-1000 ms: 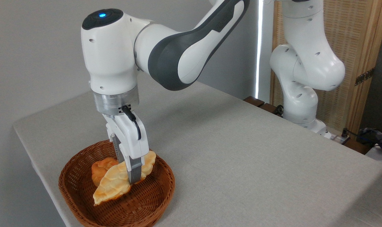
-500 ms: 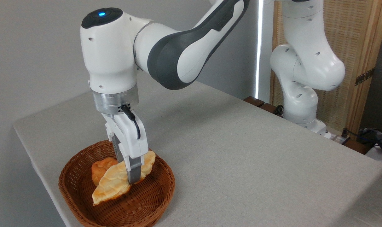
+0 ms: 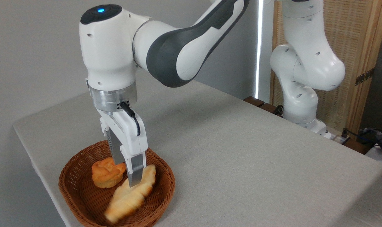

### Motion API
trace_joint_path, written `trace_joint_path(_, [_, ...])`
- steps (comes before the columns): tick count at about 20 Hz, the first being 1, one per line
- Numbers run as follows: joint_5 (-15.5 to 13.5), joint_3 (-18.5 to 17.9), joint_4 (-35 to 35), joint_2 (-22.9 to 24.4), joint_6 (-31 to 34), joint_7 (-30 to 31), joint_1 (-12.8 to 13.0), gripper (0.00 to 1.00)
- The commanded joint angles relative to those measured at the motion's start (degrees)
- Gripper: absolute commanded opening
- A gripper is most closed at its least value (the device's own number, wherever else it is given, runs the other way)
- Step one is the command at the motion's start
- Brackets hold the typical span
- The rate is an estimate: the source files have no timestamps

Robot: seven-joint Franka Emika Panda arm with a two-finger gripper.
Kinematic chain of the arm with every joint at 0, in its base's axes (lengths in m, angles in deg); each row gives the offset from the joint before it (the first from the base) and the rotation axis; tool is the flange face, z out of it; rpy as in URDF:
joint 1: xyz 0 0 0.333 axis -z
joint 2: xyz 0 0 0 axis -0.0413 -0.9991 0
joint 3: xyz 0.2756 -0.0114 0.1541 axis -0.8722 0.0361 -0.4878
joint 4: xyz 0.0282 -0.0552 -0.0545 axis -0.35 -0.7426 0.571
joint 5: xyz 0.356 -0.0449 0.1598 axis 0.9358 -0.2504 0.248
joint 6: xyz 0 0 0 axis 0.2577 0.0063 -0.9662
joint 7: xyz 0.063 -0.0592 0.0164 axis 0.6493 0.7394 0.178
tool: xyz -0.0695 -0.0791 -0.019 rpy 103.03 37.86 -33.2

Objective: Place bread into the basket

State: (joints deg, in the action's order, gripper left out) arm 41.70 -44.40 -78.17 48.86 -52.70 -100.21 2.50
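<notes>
Blurred bread [image 3: 131, 197] (inside basket [image 3: 161, 195]) just below the tool [image 3: 130, 179].

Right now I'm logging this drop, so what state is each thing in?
bread: motion-blurred, inside the basket, lower end short of the near rim.
pincer: above the basket, fingers against the bread; grip unclear.
basket: upright on the table, holding the bread and bun.
bun: upright in the basket, left of the bread.
</notes>
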Motion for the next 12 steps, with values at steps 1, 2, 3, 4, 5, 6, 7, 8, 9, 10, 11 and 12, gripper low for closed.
trace_joint_path(1, [0.99,0.91,2.2,0.6,0.1,3.59,-0.21,1.0])
trace_joint_path(2, [0.99,0.91,2.38,0.78,0.19,3.94,-0.21,1.0])
trace_joint_path(3, [0.99,0.99,2.81,1.56,0.45,4.9,-0.21,1.0])
trace_joint_path(4, [0.9,1.08,3.17,2.36,0.63,6.21,-0.21,1.0])
trace_joint_path(5, [0.55,1.52,3.17,3.93,1.33,7.88,-0.21,1.0])
trace_joint_path(6, [0.46,2.39,3.26,5.69,3.16,9.29,-0.21,1.0])
trace_joint_path(7, [0.46,2.66,3.26,6.75,4.31,9.65,-0.21,1.0])
trace_joint_path(8, [0.37,3.01,3.26,8.85,6.93,9.83,-0.21,1.0])
trace_joint_path(9, [0.37,3.63,3.26,9.91,8.61,9.83,-0.21,1.0])
trace_joint_path(10, [0.28,4.76,3.26,11.84,11.85,10.01,-0.21,1.0])
trace_joint_path(11, [0.2,5.12,3.26,13.6,14.66,11.05,-0.21,1.0])
trace_joint_path(12, [0.11,5.13,3.26,14.48,15.91,12.11,-0.13,1.0])
